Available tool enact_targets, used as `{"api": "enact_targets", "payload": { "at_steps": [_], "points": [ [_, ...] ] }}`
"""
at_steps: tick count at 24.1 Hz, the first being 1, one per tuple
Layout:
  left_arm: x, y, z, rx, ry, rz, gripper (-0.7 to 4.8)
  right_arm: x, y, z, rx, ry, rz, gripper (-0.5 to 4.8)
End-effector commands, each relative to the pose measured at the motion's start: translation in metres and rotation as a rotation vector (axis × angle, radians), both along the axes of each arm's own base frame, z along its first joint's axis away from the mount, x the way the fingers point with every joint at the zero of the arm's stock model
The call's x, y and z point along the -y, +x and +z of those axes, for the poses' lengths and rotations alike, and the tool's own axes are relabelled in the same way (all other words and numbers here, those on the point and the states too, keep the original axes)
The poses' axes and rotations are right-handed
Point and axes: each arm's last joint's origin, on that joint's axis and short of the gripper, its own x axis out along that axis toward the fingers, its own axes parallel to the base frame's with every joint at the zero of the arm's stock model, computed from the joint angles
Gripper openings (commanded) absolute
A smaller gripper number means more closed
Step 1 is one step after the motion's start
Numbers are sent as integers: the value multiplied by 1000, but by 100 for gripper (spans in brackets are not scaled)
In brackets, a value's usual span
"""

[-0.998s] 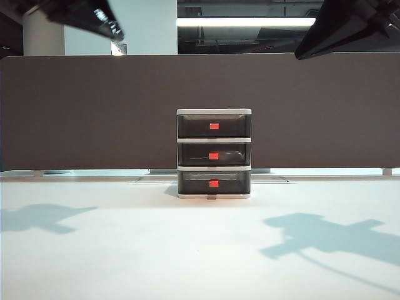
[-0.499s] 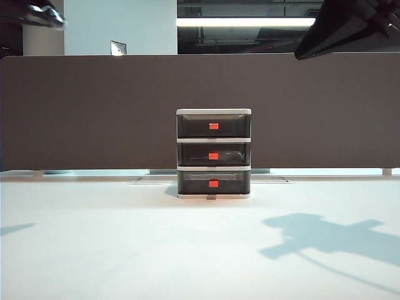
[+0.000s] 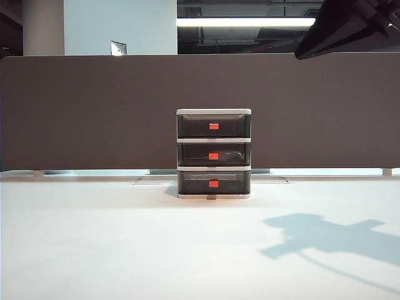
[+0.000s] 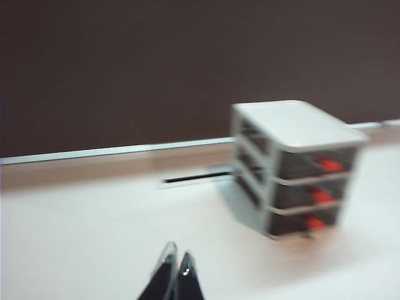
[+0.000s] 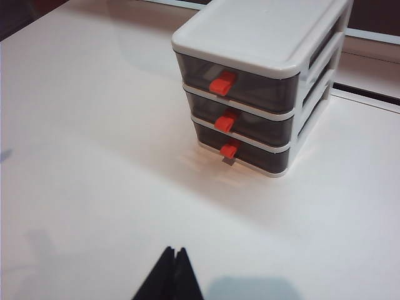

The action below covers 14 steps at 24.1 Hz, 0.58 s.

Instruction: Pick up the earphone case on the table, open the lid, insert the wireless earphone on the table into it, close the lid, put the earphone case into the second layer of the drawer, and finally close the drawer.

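The tabletop (image 3: 112, 250) is a wide, plain white surface that fills the lower part of the exterior view, backed by a dark partition wall (image 3: 94, 106). The drawer (image 3: 214, 154), a three-tier unit with a white frame and dark translucent drawers, stands upright on the tabletop at the middle of the exterior view, close to the partition. All three drawers sit flush in the frame. The second layer of the drawer (image 3: 214, 154) lies between the top and bottom drawers and carries a red-orange handle tab (image 3: 214, 155). The earphone case cannot be made out in any view; a faint shape shows through the middle drawer front, too indistinct to identify. The right arm (image 3: 350, 25) appears as a dark mass at the upper right corner of the exterior view, casting a shadow (image 3: 331, 237) on the tabletop. The right end effector (image 5: 174, 275) hangs above the tabletop in front of the drawer, fingertips pressed together, holding nothing. The left end effector (image 4: 175, 278) is likewise closed and empty, above the tabletop and well apart from the drawer; its view is blurred.
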Motion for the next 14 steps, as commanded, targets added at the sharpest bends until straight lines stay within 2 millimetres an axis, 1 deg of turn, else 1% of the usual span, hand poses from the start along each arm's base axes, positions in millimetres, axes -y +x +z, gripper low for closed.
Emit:
{"api": "enact_targets", "payload": {
  "at_steps": [1,3,7,12,14],
  "points": [
    [-8,-3,0,51,-11,63,-6,0,0,3,21,10,2,-1],
    [-11,-5,-4,75,-15,96,-6,0,0,3,21,10,2,-1],
    [-20,-10,-31,120,-17,179,-6,0,0,3,21,10,2,-1],
    [-24,-10,-54,112,-10,217,-6,0,0,3,21,10,2,-1],
    [-24,-10,-62,126,19,219,-6,0,0,3,21,10,2,-1]
  ]
}}
